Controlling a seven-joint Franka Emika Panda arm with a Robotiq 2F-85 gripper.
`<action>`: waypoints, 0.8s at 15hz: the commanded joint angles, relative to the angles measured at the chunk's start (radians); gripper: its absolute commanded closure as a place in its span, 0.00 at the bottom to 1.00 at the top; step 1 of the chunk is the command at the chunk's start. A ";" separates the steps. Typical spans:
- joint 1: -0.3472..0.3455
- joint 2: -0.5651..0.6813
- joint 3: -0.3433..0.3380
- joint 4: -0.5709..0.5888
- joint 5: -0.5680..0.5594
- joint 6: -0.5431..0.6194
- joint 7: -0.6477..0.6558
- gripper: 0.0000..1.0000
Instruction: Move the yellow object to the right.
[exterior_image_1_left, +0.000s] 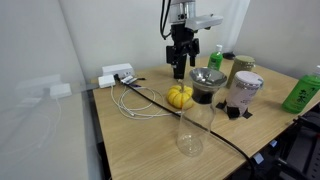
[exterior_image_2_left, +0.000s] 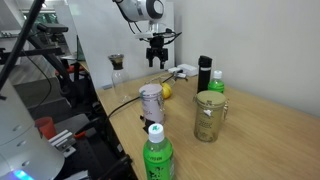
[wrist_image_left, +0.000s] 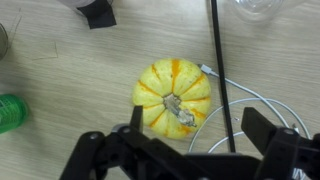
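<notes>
Our claw (exterior_image_1_left: 178, 68) hangs open above the mini pumpkin (wrist_image_left: 173, 93), at the centre of the wrist view on the worktop (wrist_image_left: 60, 70). A black cable (wrist_image_left: 222, 80) and a white cable (wrist_image_left: 245, 90) lie just right of it — a finger may snag one and drag the pumpkin.

We see a white arm (exterior_image_1_left: 188, 14) in both exterior views, its shells smooth, rounded and glossy. Above the gripper (exterior_image_1_left: 179, 72), a round grey cap (exterior_image_2_left: 152, 9) sits on the last white segment, and a pale boxy piece (exterior_image_1_left: 207, 20) juts sideways from the wrist. A thin dark cable (exterior_image_1_left: 165, 18) runs along the arm above the gripper. The gripper (exterior_image_2_left: 157, 62) itself is black all over, with a blocky body that narrows into two slim fingers (exterior_image_1_left: 176, 68). In the wrist view the gripper (wrist_image_left: 193, 125) shows matt black, angular linked bars ending in flat fingers (wrist_image_left: 135, 120), their edges blurred. Any screws or markings are too small for us to tell.
</notes>
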 joint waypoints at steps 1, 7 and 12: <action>0.019 -0.001 -0.020 0.002 0.010 -0.001 -0.006 0.00; 0.022 0.005 -0.029 -0.002 0.004 0.000 0.015 0.00; 0.015 0.046 -0.041 -0.002 0.028 -0.006 0.022 0.00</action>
